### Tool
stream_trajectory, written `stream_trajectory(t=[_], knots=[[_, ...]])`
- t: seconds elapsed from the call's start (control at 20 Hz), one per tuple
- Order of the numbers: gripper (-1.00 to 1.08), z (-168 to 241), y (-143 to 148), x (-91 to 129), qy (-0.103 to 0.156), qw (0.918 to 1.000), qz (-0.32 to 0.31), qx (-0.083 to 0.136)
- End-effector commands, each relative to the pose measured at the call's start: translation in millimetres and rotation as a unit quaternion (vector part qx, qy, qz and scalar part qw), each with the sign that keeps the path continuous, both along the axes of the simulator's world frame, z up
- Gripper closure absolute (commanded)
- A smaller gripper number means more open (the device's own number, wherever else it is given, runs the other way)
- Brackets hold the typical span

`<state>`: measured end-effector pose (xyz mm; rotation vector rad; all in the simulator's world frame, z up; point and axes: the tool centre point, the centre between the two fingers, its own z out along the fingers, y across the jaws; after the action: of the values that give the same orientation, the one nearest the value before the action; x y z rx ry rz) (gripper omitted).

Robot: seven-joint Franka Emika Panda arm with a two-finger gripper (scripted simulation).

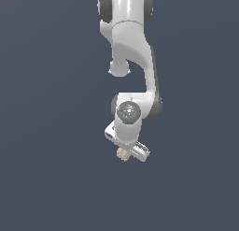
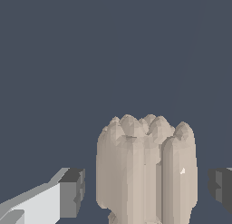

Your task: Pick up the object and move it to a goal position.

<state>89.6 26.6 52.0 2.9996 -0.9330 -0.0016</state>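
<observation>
On the plain dark blue-grey desk (image 1: 51, 132), the white arm (image 1: 133, 61) reached down from the top of the exterior view, its wrist bent so that the gripper (image 1: 127, 154) sat low over the surface. The object (image 1: 123, 154), a small tan lump with ridged lobes, lay right at the gripper's tip, partly hidden under the white hand and peeking out toward the exterior view's left. In the wrist view the object (image 2: 146, 168) filled the space between the two dark finger pads (image 2: 71, 192), standing with its rounded lobes uppermost. The jaws were spread: a strip of desk showed between the object and each pad, so neither pad touched it. One pad was only partly in frame at the edge. The object rested on the desk, not lifted.
</observation>
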Motion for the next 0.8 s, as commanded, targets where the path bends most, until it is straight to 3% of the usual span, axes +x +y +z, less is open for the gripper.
stream_trajectory(t=[0.0, 0.25, 0.3, 0.75], knots=[[-0.92, -9.1, 0.0, 0.2, 0.000, 1.0000, 0.000, 0.000], [-0.92, -10.3, 0.1, 1.6, 0.000, 1.0000, 0.000, 0.000], [1.08, -10.3, 0.1, 1.6, 0.000, 1.0000, 0.000, 0.000], [1.08, -10.3, 0.1, 1.6, 0.000, 1.0000, 0.000, 0.000]])
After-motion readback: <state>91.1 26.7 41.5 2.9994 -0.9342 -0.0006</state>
